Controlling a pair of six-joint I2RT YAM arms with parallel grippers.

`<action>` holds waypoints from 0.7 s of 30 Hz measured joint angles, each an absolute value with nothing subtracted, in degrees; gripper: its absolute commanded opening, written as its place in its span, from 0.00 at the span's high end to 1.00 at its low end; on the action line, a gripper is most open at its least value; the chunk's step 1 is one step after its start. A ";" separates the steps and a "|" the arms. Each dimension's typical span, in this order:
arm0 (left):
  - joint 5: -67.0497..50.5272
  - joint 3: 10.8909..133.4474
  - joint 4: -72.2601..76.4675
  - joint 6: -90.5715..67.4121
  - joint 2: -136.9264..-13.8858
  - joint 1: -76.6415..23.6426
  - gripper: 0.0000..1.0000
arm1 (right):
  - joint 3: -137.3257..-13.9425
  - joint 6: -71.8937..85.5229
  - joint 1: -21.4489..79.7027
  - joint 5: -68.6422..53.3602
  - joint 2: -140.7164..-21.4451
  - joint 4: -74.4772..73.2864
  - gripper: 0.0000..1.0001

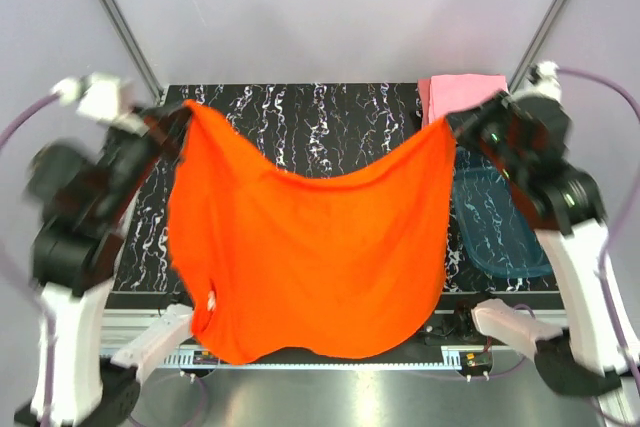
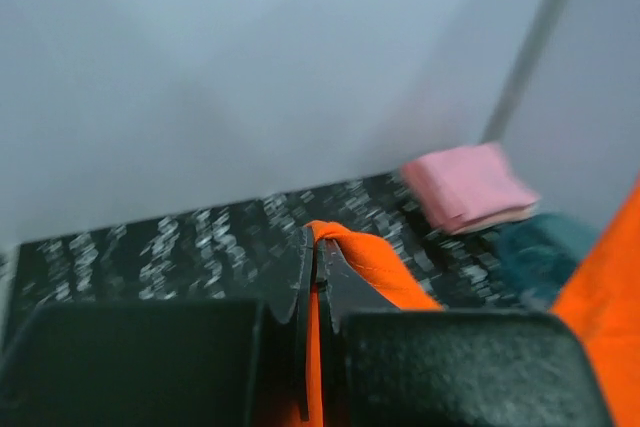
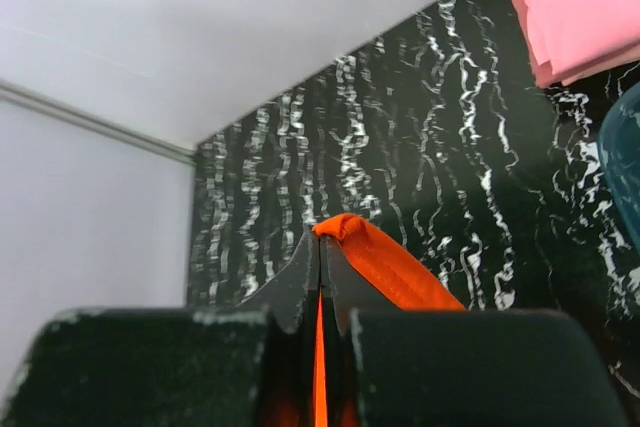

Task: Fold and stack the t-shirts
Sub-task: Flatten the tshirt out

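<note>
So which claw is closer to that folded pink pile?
Right. The right gripper pinches the orange shirt beside the pink pile; the left gripper holds its other corner across the table.
</note>
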State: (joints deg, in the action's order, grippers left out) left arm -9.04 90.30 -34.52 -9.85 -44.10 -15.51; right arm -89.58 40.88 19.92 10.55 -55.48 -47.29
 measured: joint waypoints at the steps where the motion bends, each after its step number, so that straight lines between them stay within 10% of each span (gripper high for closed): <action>1: -6.94 90.32 -34.35 -7.42 -48.03 -15.51 1.00 | -89.97 40.34 19.92 10.98 -58.22 -46.06 1.00; 11: 4.36 101.89 -34.57 4.67 -72.84 -15.27 1.00 | -104.84 35.62 19.05 11.44 -82.94 -38.17 1.00; 21: 4.71 100.60 -29.89 5.91 -61.19 -15.27 1.00 | -103.07 33.36 18.41 10.83 -76.75 -36.10 1.00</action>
State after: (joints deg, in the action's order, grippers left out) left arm 4.71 100.60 -29.89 5.91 -61.19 -15.27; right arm -103.07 33.36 18.41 10.83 -76.75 -36.10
